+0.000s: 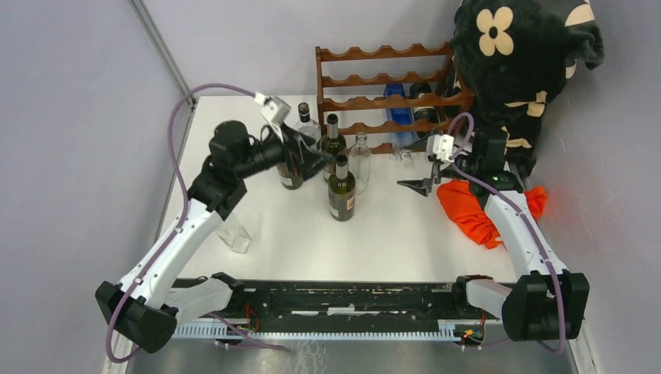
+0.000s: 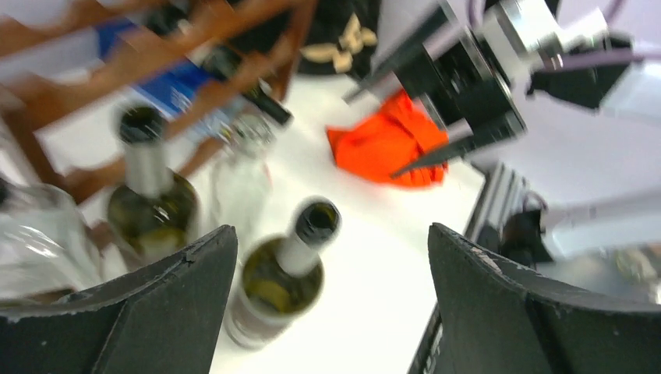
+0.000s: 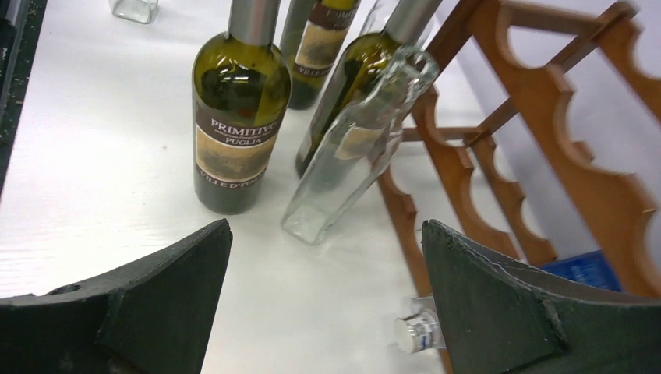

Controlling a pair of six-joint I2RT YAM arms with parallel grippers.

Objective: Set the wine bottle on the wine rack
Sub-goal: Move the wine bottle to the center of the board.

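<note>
Before the wine rack [image 1: 374, 54], the left end effector [image 2: 331, 234] hung spread above wine bottles [image 1: 341, 191], likely lining up a grasp; the right end effector [image 3: 323, 226] gaped, moving.

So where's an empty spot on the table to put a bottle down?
The big bare patch is at the front middle, between the front green bottle, the orange cloth and the black rail. It's crowded by the wine rack, where the other bottles bunch together.

bottle cluster [image 1: 334, 148] blocks wine rack [image 1: 374, 79] front-left, open table [image 1: 390, 226] nr arms, orange cloth [image 1: 468, 214] rt side
</note>
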